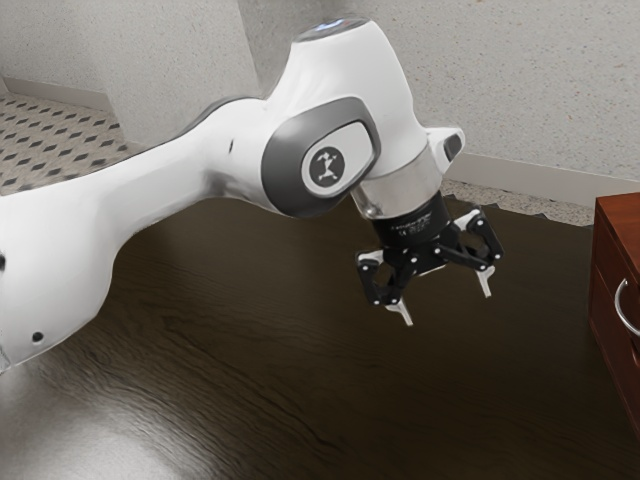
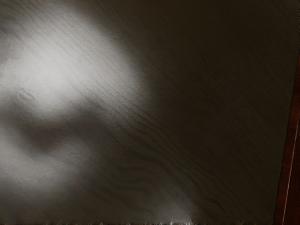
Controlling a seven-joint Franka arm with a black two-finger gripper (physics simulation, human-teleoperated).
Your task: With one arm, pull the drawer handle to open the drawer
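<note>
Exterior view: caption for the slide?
Gripper, jaws open, hovers above the dark table, short of the metal handle on the red drawer.

A white emblem point(image 1: 327, 166) marks the grey joint cap point(image 1: 285, 150); lettering point(image 1: 412, 228) on the tool point(image 1: 446, 304) is unreadable.

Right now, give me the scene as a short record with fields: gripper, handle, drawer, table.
gripper: open, empty, hanging above the table
fingers: spread, touching nothing
handle: curved metal, at the exterior view's right edge, well apart from the gripper
drawer: reddish-brown wood front, looks shut
table: dark wood grain
step: handle not yet reached
</note>
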